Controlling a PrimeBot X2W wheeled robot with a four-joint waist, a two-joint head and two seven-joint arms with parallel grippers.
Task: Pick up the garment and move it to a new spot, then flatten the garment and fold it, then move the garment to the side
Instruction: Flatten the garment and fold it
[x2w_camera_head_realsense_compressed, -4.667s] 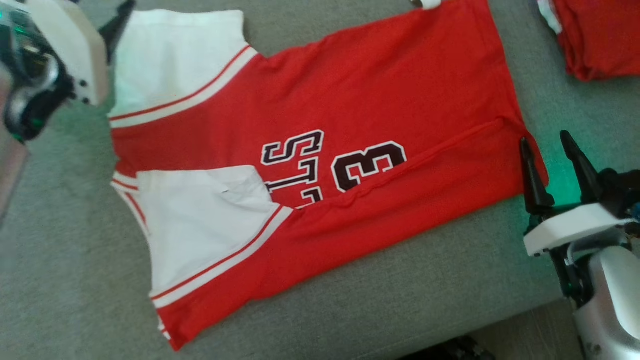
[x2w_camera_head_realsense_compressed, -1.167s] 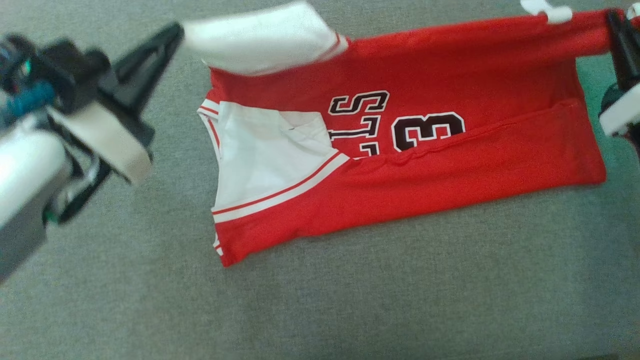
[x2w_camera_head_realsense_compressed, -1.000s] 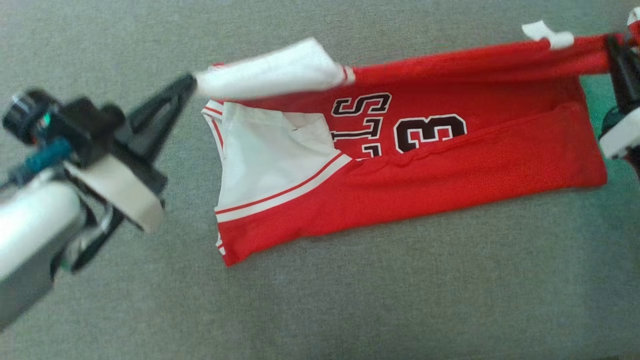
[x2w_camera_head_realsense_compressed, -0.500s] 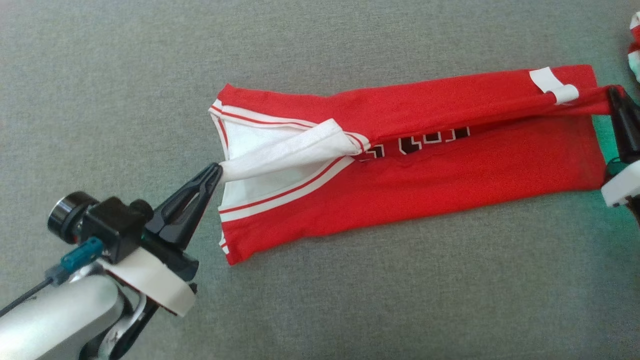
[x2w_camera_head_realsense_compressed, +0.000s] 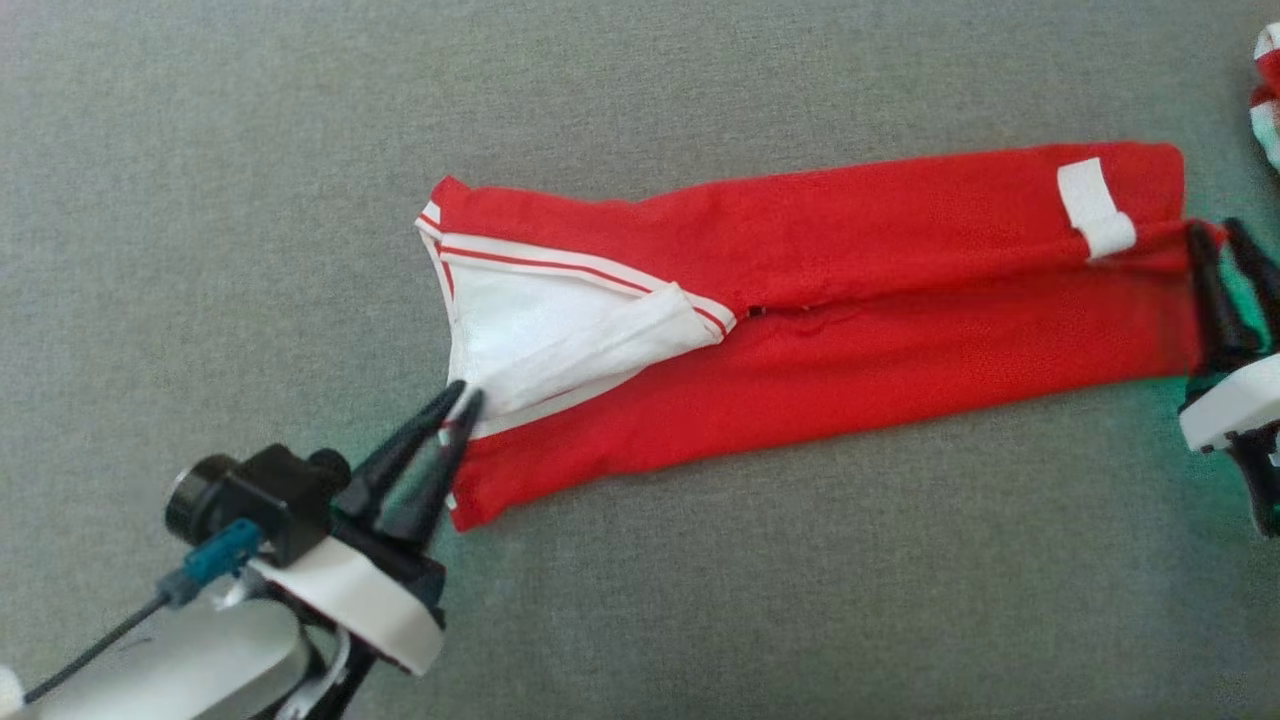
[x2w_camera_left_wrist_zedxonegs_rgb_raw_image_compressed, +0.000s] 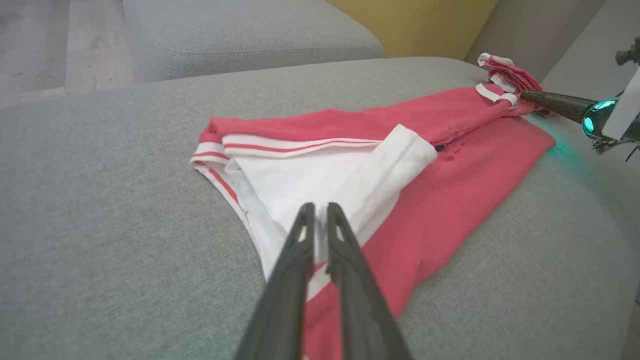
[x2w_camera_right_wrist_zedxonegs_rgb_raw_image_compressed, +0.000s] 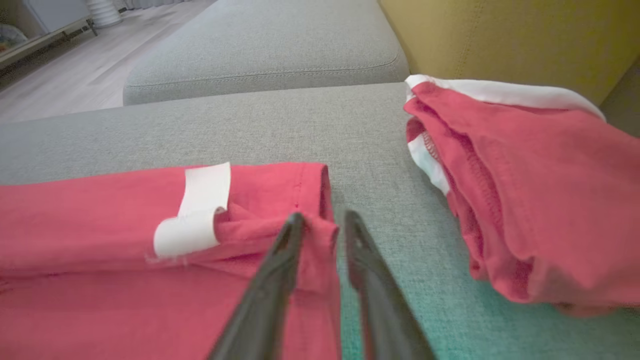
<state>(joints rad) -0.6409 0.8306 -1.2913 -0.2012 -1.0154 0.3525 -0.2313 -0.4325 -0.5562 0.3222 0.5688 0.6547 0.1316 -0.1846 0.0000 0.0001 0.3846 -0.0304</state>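
Lying along the grey sofa (x2w_camera_head_realsense_compressed: 700, 600), the red jersey (x2w_camera_head_realsense_compressed: 900, 330) is folded into a long strip. Left gripper (x2w_camera_head_realsense_compressed: 468, 392) sits at the white sleeve (x2w_camera_head_realsense_compressed: 580, 340), jaws barely parted, grip unclear. Right gripper (x2w_camera_head_realsense_compressed: 1212, 228) stands open by the hem (x2w_camera_right_wrist_zedxonegs_rgb_raw_image_compressed: 322, 195). One per end, likely to lay the fold flat. Tag (x2w_camera_head_realsense_compressed: 1090, 205) blank.

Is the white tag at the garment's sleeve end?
No: the white tag lies at the garment's opposite end from the white sleeve, beside the right gripper.

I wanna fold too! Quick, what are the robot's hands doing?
Left gripper: fingers nearly together, grip cannot be told.
Right gripper: open at garment hem.
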